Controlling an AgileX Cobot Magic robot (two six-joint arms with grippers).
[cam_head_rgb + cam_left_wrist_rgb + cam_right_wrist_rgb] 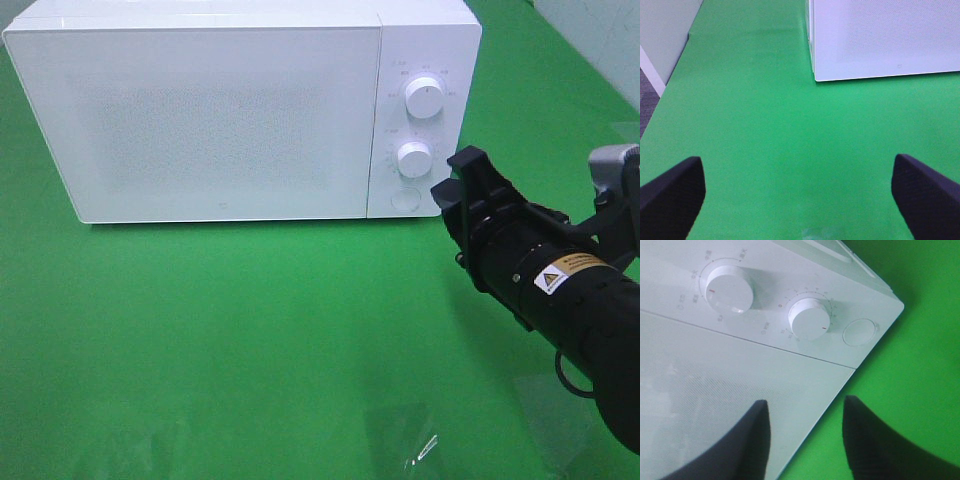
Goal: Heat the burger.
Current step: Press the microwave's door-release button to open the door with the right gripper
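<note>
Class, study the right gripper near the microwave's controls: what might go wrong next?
The right gripper sits close to both the lower knob and the round button, so it may hit the wrong one. A push might slide the microwave. No burger shows, so it might run empty.

White microwave [240, 110] with dotted door [195, 120], green tabletop [250, 330].

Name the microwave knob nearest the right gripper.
The lower knob, just above the round button; the upper knob sits farther from the right gripper.
</note>
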